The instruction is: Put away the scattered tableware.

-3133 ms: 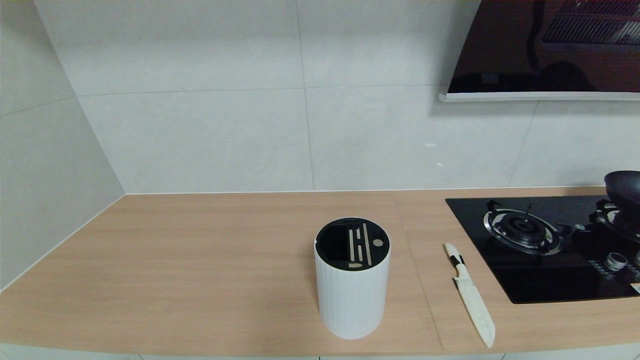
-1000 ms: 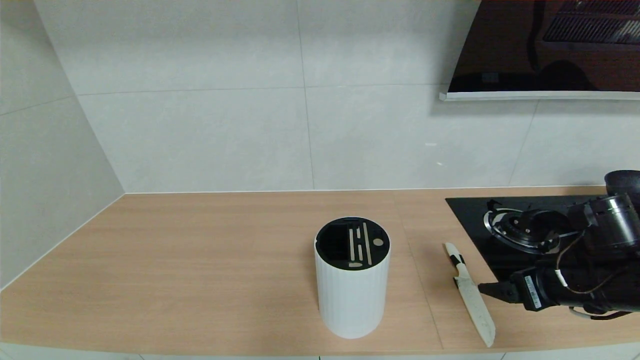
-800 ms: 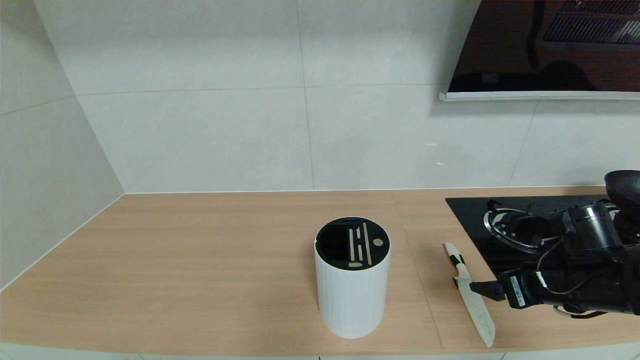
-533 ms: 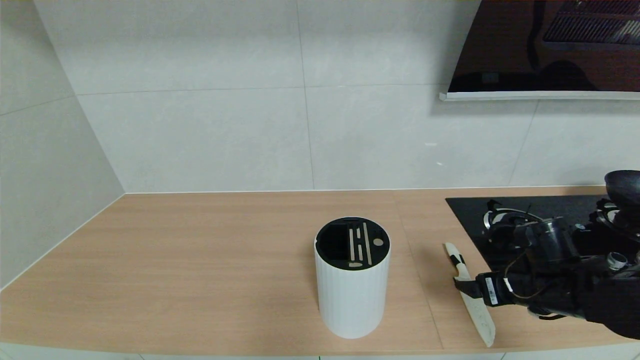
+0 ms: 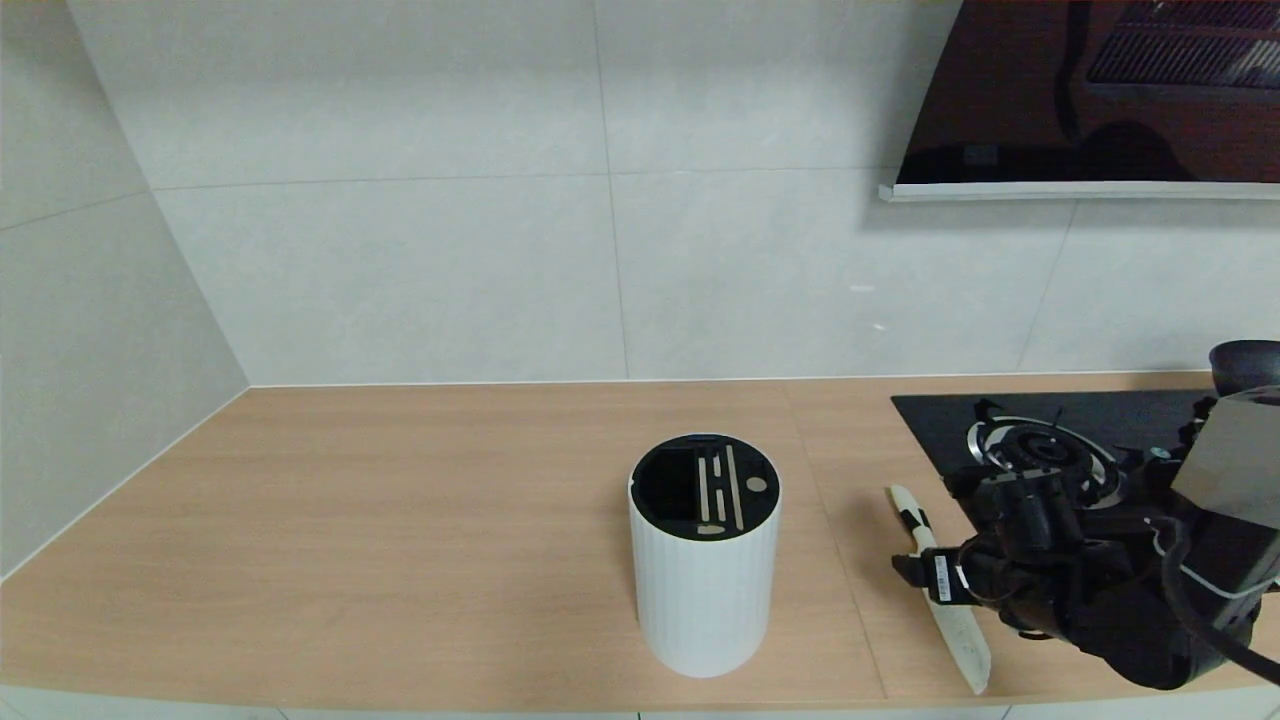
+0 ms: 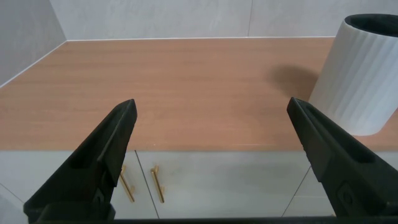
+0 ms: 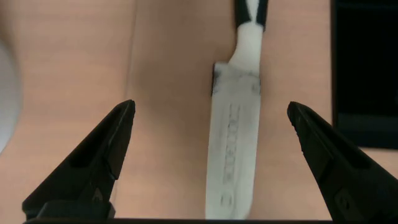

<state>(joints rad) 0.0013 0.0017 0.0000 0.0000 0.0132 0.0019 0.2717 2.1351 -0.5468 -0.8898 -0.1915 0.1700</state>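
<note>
Knife [image 5: 958,635] lies flat on wooden counter [image 5: 400,500], between white holder [image 5: 704,560] and stove [image 5: 1000,420]. Right gripper [image 7: 210,106] hangs over its blade-handle junction, fingers spread wide. Left gripper [image 6: 211,102] also spread, near holder.

The left gripper [image 6: 211,106] hangs with its two black fingers [image 6: 93,168] spread wide apart. Take straight ahead of it as twelve o'clock: the wooden countertop [image 6: 186,81] runs across from about ten to two, and the tiled wall [image 6: 155,18] rises behind it at twelve. A white ribbed holder [image 6: 364,74] stands upright on the wood at about two o'clock, close to the counter's front edge, with a soft shadow on the wood beside it. Between the fingers I can see that front edge, and under it pale cabinet doors [image 6: 217,186]. Two slim gold handles [image 6: 127,186] sit side by side on them, nearer the nine o'clock finger.
</note>
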